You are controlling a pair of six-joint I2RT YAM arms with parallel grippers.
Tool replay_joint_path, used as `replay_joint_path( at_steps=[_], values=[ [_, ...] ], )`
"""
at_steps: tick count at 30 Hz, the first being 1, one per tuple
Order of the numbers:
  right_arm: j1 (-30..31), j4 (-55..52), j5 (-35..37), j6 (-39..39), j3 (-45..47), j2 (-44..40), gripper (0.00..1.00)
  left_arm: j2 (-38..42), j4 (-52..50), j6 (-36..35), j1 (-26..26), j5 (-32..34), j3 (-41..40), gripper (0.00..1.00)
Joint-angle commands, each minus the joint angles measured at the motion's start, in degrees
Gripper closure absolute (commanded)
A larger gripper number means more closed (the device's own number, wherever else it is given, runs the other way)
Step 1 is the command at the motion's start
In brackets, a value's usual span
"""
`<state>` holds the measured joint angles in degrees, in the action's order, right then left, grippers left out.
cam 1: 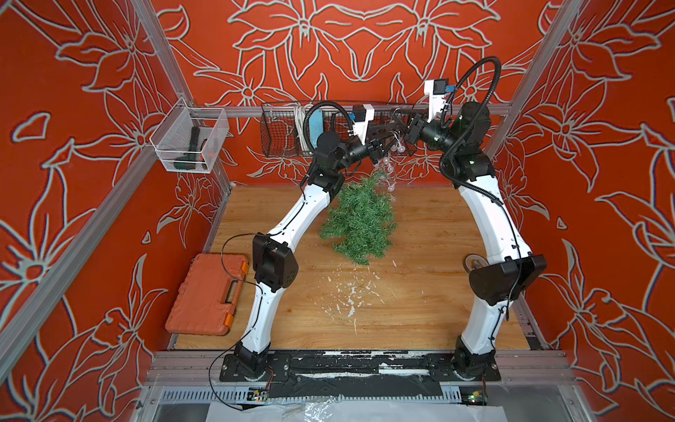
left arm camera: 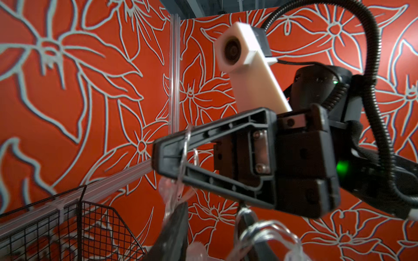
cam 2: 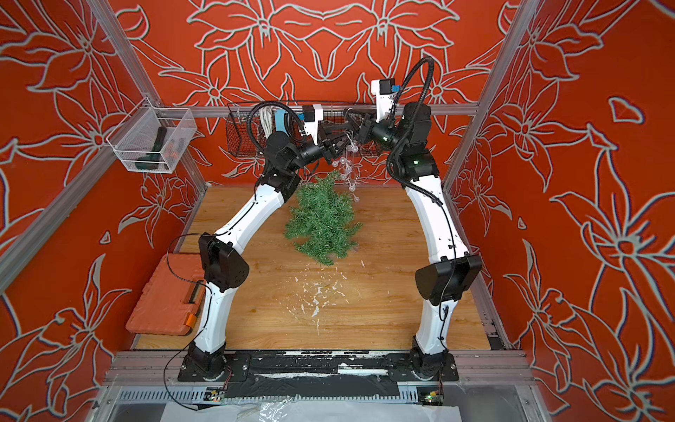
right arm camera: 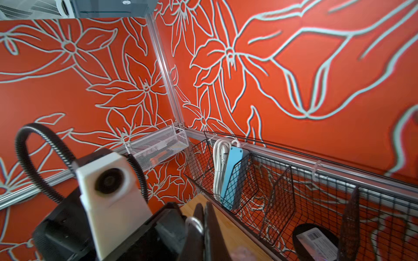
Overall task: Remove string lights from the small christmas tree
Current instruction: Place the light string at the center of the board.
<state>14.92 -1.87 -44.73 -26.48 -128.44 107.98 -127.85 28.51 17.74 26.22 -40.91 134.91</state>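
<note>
- R gripper [left arm camera: 158, 156]: pressed shut, pinching string lights [cam 1: 390, 168] wire, far centre.
- L gripper [left arm camera: 212, 230]: jaws part-spread, wire draped.
- Lights prob. light, floppy, snag-prone; grab wire, not bulbs.
- Tree [cam 1: 359, 219]: light, may drag.

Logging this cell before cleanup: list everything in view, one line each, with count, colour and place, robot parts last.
string lights: one strand, silvery wire with clear bulbs, hanging from the grippers above the tree's tip
small christmas tree: one, green, on the table, tip toward the back wall
table: one, light wood
paint flecks: many, white, on the table
tool case: one, orange, on the table, robot's left
wire basket: one, black, back wall
white cable: one, in the wire basket
blue power strip: one, beside the cable
mesh basket: one, white, left wall
dark tool: one, in the mesh basket
left gripper: black, open
right gripper: black, shut on the string lights
</note>
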Motion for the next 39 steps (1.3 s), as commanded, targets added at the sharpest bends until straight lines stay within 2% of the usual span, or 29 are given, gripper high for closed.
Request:
replay_joint_path(
  at_steps=[1,5,6,10,15,17,20,22,25,30,33,39],
  values=[
    [2.11,3.11,-5.01,-1.83,2.0,-3.86,1.0,-0.26,1.49,-0.49,0.59,3.29,1.03,0.64],
    [2.52,4.13,-5.55,-2.24,5.54,-5.94,1.0,-0.49,1.48,-0.27,0.59,4.12,2.02,0.66],
    [2.56,4.08,-5.11,-2.05,6.31,-6.43,1.0,-0.44,1.38,-0.35,0.59,4.24,2.09,0.7],
    [2.57,5.19,-3.88,-2.08,9.36,-8.12,1.0,0.08,0.76,-1.4,0.59,5.25,2.61,1.0],
    [2.66,8.2,-3.49,-3.23,15.52,-11.14,1.0,0.46,2.81,-1.35,0.38,8.74,3.16,1.0],
    [2.57,8.03,-2.08,-1.88,19.06,-13.25,0.87,1.2,3.28,-1.09,-0.36,10.67,3.33,1.0],
    [2.42,9.26,-0.37,-0.53,25.6,-16.98,0.55,2.51,6.05,-0.47,-1.76,14.36,2.79,1.0],
    [2.33,9.63,1.33,0.07,30.1,-19.38,0.48,2.99,8.13,-0.78,-2.85,17.08,2.05,1.0],
    [1.81,12.21,4.27,-0.7,37.02,-22.92,0.43,3.27,10.49,-0.1,-5.15,21.12,0.8,1.0],
    [1.61,14.36,6.57,-2.48,44.45,-26.14,0.41,6.36,9.43,-0.2,-9.87,28.95,-2.99,1.0],
    [1.61,14.53,7.72,-2.52,47.29,-27.83,0.4,10.16,7.12,0.44,-13.02,31.62,-6.05,1.0],
    [1.61,13.29,10.22,-2.61,51.56,-31.53,0.4,20.35,-0.43,-3.1,-18.27,40.16,-14.52,1.0]
  ],
)
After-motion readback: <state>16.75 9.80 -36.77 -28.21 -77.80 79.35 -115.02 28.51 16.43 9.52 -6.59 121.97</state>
